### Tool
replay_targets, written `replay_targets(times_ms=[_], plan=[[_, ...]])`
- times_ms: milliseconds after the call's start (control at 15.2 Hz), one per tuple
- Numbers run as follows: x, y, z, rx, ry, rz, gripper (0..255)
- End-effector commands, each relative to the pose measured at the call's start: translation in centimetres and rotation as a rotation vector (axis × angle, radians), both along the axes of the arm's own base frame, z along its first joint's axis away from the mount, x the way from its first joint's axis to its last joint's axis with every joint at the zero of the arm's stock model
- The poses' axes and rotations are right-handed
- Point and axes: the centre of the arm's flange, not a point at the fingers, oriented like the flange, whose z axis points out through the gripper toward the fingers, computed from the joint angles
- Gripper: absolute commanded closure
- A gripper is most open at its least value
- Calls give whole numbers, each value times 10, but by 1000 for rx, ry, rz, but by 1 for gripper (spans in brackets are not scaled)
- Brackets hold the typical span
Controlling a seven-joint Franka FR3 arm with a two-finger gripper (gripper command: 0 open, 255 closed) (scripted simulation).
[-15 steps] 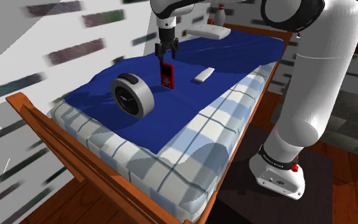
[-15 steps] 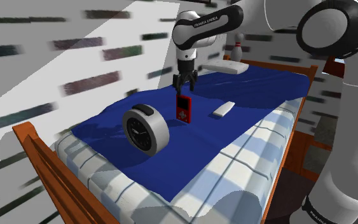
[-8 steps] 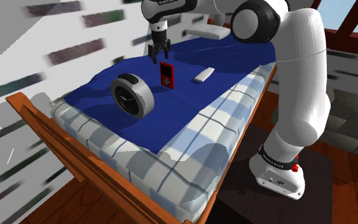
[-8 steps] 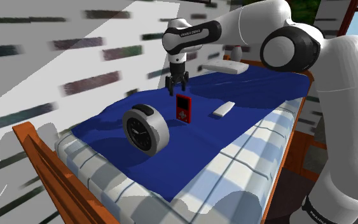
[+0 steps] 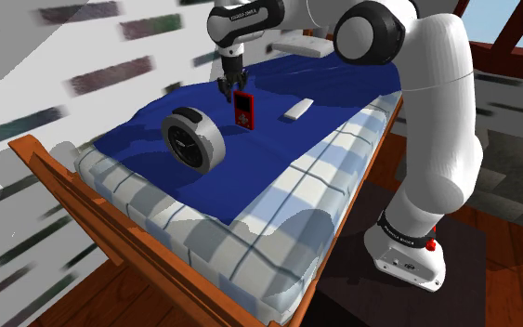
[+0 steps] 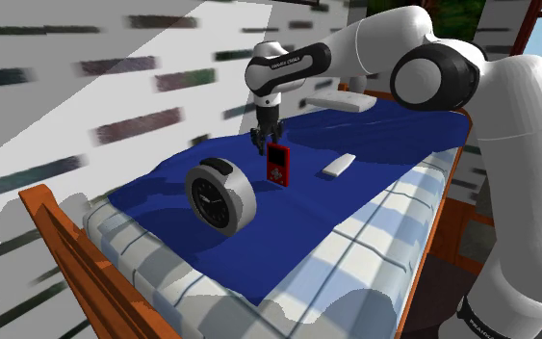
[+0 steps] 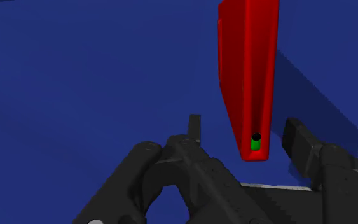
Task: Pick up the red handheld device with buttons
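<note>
— Standing on end, is it, that red handheld device (image 5: 242, 111)?

— It is. It stands upright on the blue blanket (image 5: 333, 84) spread over the bed (image 5: 278, 241), roughly midway across, with its face and dark screen turned toward the shoulder camera.

— And the claw?

— The claw (image 5: 228, 89) points straight down at the device's top edge. In the shoulder view it sits a shade to the left of that edge. In the wrist view the device's narrow upper end, which has a small green socket (image 7: 255, 142) in it, lies between the two fingers (image 7: 300, 145).

— Clamped on it, then?

— No. The fingers stand apart, and blue blanket shows between each finger and the red casing. Neither one touches it, so nothing is held.

— What else is on the bed?

— A round grey alarm clock (image 5: 194, 139) stands on the blanket near the device, toward the shoulder view's lower left. A small white bar (image 5: 297, 110) lies flat on the blanket to the shoulder view's right of the device, apart from it. A flat white slab (image 5: 304, 45) rests at the blanket's far end, well apart from the rest.
</note>
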Motion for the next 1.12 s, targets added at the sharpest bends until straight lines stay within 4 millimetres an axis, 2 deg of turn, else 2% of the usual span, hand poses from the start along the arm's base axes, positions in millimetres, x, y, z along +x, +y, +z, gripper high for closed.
replay_targets(times_ms=[0, 528, 1056], plan=[[0, 0, -1, 0, 0, 0, 255], [0, 0, 0, 0, 0, 0, 255], [0, 0, 42, 0, 0, 0, 255]])
